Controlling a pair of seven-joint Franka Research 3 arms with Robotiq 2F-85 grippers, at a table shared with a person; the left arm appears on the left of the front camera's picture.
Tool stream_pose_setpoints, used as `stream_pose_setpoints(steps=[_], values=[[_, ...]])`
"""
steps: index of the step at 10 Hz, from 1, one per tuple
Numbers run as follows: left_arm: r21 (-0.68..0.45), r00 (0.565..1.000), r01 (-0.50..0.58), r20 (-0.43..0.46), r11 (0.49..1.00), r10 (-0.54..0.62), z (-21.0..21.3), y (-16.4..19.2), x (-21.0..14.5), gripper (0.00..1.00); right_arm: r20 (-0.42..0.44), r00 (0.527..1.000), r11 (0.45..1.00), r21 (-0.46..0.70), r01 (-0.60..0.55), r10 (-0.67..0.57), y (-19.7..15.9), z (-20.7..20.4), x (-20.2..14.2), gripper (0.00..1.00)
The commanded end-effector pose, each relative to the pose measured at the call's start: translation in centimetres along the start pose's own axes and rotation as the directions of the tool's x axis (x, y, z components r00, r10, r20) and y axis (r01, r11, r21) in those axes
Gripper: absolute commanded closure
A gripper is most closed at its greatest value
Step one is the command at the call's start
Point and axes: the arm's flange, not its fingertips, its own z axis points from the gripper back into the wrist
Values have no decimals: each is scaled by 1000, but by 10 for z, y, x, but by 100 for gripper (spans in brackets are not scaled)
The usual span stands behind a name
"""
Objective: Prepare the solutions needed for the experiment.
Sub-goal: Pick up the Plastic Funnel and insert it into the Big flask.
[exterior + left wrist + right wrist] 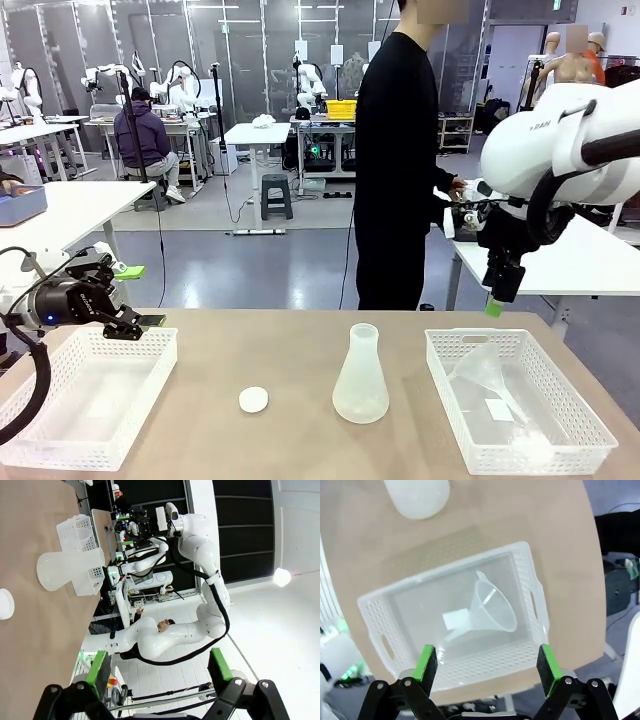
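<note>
Two grippers hold their fingers apart: left gripper by one basket, right gripper over a clear funnel, faint from the front. The frosted flask stands mid-bench; I cannot tell if solutions are inside.

The brown table carries a frosted flask near its middle; a small white cap lies at the flask's 9 o'clock, a white basket farther out that way, a second white basket at 3 o'clock
</note>
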Motion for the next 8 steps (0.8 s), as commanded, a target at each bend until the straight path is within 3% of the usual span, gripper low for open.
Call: stream_pose_setpoints(steps=[1, 2, 4, 7, 8], values=[[0, 1000, 1, 1, 1000, -1, 0, 0, -1, 0, -59, 989, 991, -11, -135, 134, -23, -5, 3, 0], [0, 1000, 1, 1, 1000, -1, 0, 0, -1, 0, -95, 981, 986, 12, -169, 169, -23, -7, 6, 0], [0, 1000, 1, 1, 1000, -1, 0, 0, -1, 0, -71, 991, 994, -2, -114, 113, -16, -9, 3, 0], [0, 1000, 1, 1, 1000, -1, 0, 0, -1, 0, -79, 989, 992, 9, -125, 125, -18, -11, 6, 0], [0, 1000, 1, 1, 1000, -1, 0, 0, -1, 0, -104, 965, 968, 102, -231, 241, -28, -22, 15, 0]])
